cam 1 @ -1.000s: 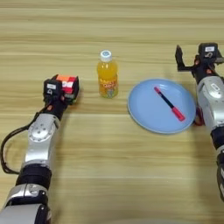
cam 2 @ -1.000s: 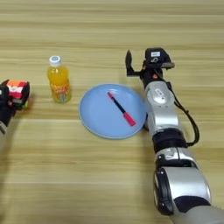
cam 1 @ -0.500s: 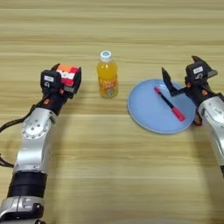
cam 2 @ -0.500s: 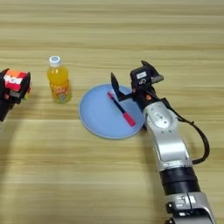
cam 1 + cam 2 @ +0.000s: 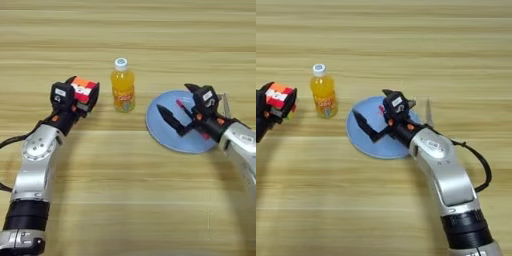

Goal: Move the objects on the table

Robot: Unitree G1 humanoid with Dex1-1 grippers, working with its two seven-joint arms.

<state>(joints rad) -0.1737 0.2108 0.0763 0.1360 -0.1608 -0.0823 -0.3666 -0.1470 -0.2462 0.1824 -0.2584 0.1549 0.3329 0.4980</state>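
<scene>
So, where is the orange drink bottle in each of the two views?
Left eye view: the orange drink bottle stands upright a little left of centre, between the puzzle cube and the blue plate.
Right eye view: it stands far left.
Shared landmark: the blue plate, just to its right in both.

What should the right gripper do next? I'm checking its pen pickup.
Probably lower and close on the pen. The right gripper hangs open over the blue plate, its fingers either side of the pen, not gripping it. The left gripper already holds the cube.
</scene>
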